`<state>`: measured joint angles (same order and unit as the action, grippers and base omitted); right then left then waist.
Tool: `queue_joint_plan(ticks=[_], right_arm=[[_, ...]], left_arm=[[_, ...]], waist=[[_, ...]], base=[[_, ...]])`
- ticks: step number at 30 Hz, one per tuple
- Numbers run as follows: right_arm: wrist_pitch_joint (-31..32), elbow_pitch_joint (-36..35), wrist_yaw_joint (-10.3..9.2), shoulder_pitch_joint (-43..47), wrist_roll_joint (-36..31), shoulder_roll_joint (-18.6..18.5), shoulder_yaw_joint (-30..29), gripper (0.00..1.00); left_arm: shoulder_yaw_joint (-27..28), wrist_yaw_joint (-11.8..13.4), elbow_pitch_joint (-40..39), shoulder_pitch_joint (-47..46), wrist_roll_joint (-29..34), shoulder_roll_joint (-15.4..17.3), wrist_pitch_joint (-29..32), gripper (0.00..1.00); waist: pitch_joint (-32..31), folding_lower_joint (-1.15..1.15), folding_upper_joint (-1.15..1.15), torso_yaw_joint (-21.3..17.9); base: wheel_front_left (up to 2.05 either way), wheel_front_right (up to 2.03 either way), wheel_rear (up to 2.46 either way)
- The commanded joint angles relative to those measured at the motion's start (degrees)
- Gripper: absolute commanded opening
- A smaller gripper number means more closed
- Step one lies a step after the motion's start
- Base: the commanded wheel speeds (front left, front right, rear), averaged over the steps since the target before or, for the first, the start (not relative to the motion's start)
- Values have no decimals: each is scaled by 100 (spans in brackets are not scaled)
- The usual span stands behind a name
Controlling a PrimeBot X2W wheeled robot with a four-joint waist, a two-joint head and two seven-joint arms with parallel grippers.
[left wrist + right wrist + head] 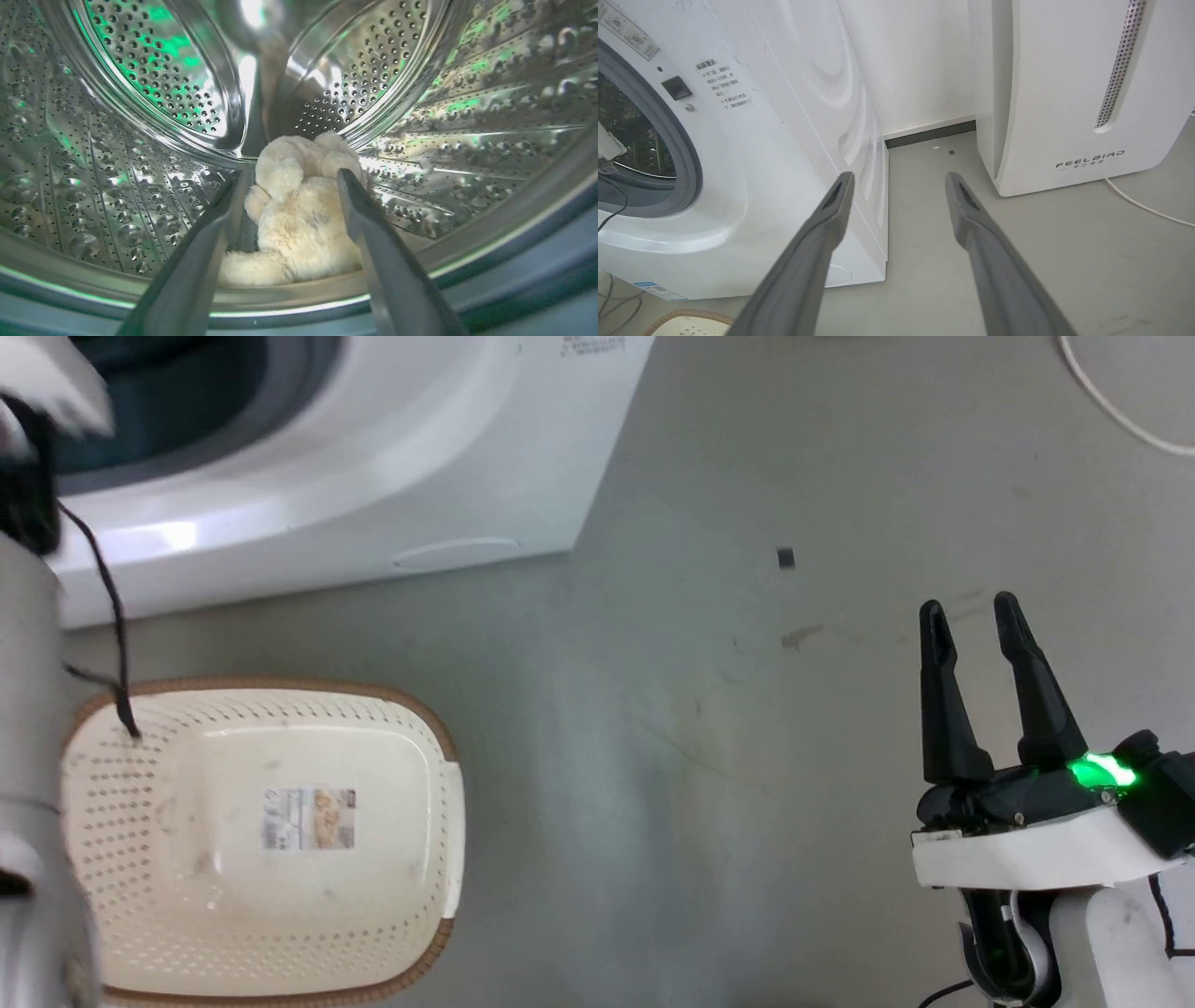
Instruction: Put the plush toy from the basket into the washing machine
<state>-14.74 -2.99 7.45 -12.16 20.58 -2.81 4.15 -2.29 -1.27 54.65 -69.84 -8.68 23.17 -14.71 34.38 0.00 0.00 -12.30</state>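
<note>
The basket (187,784) stands on the floor (700,756) close in front of the robot, with nothing in it; its bare bottom and the label sticker (309,819) show plainly. The right gripper (969,604) hangs over the floor well to the basket's right, its fingers spread and nothing between them; it faces the gap between the washing machine (373,476) and a white slanted appliance (1064,93) beyond. The left arm reaches up into the washing machine's porthole. Inside, the left gripper (292,173) has its fingers set wide, one on each side of the plush toy (299,219); whether they touch the fur I cannot tell, but they do not pinch it. The plush toy lies on the bottom of the steel drum (154,70), just past the door seal, with the drum's back wall behind it. By my reading the main work is done, since the toy is out of the basket and in the machine; what is left is to draw the left arm out without dragging the toy along.
</note>
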Motion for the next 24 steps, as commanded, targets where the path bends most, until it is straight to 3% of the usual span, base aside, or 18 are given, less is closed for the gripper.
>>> queue_joint_plan(ticks=[1,11,24], right_arm=[[-26,12,3,52,-75,-7,-16,100],[-26,163,3,377,-445,-7,-198,100],[-26,315,3,1042,-799,-7,-380,100]], left_arm=[[74,32,-210,319,-33,-83,-29,100],[289,252,-1828,2467,83,-757,-29,100],[85,542,-3651,5094,590,-1454,-29,100]], waist=[[-308,0,0,150],[-1233,0,0,666],[-2561,0,0,1253]], base=[[0,0,0],[0,0,0],[0,0,0]])
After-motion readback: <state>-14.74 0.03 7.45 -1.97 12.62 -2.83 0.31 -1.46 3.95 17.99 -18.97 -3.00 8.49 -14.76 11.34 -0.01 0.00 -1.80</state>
